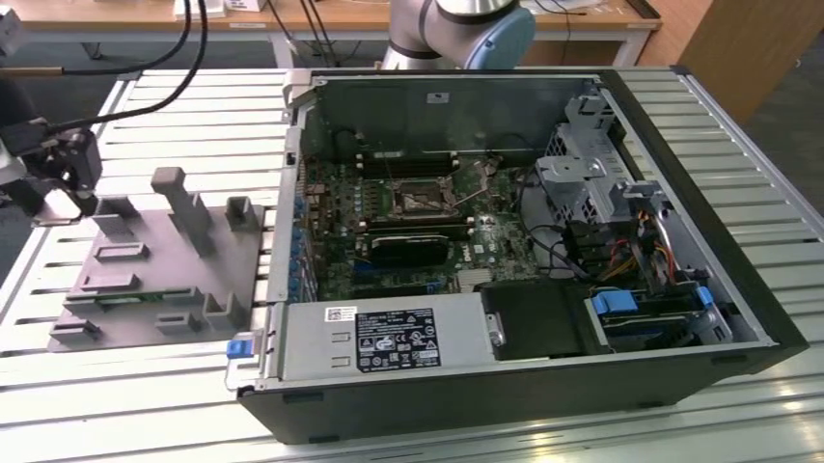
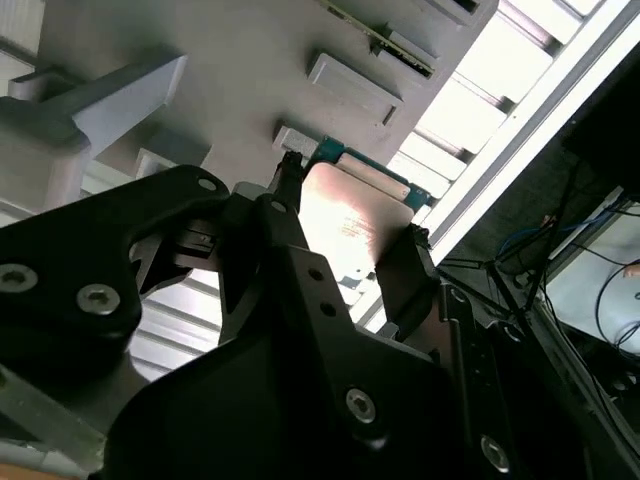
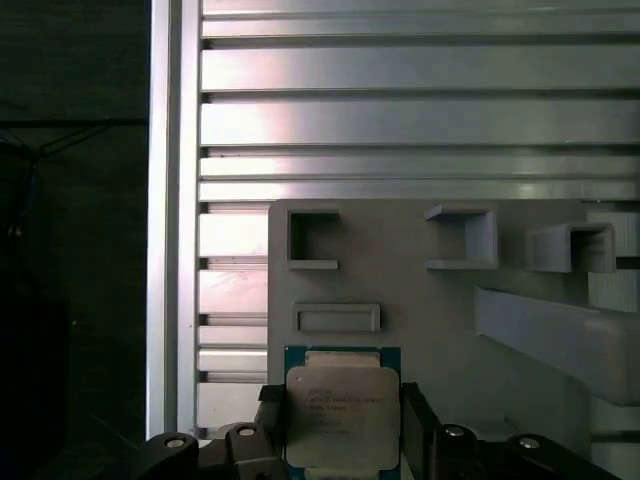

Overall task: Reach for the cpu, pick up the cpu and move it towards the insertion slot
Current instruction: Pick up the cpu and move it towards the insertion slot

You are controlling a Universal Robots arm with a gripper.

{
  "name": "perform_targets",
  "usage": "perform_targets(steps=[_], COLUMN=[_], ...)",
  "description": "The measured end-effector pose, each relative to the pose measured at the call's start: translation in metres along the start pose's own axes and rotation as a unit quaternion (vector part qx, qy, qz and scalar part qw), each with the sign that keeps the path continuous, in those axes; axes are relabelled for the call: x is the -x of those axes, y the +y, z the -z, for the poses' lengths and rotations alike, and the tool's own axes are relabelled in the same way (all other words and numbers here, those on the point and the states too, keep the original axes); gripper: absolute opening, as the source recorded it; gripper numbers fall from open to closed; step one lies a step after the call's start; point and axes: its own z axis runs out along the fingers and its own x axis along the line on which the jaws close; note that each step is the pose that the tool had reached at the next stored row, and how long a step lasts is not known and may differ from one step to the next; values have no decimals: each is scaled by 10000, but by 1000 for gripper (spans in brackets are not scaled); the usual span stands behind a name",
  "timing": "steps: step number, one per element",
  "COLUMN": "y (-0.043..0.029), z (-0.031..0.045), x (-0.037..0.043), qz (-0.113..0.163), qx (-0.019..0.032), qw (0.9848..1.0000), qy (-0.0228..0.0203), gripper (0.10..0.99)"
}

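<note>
The cpu [image 3: 343, 415] is a flat silvery square on a green board. In both wrist views it sits between my gripper's [image 3: 342, 400] dark fingers [image 2: 285, 215], which press on two opposite edges. It is held over a corner of the grey plastic tray [image 3: 440, 320]. In the exterior view my gripper [image 1: 58, 198] is at the far left, above the tray's [image 1: 168, 280] far left corner. The insertion slot [image 1: 419, 200], a square metal-framed socket with a dark centre, lies on the motherboard inside the open computer case, well to the exterior view's right of the gripper.
The tray carries upright posts [image 1: 180, 203] and small pockets. The open case [image 1: 515, 251] holds a black card [image 1: 409, 246], cables and drive bays [image 1: 605, 183]. Everything rests on a ribbed metal table [image 1: 193, 96]. The arm's base [image 1: 464, 29] stands behind the case.
</note>
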Motion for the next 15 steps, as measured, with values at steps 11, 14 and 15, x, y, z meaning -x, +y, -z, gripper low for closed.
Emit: perform_targets(steps=[11, 14, 15], y=[42, 54, 57], z=[370, 488, 524], x=[-12, -15, -17], qz=[0, 0, 1], qx=[0, 0, 1], qw=[10000, 10000, 10000], qy=[-5, -7, -9], gripper=[545, 545, 545])
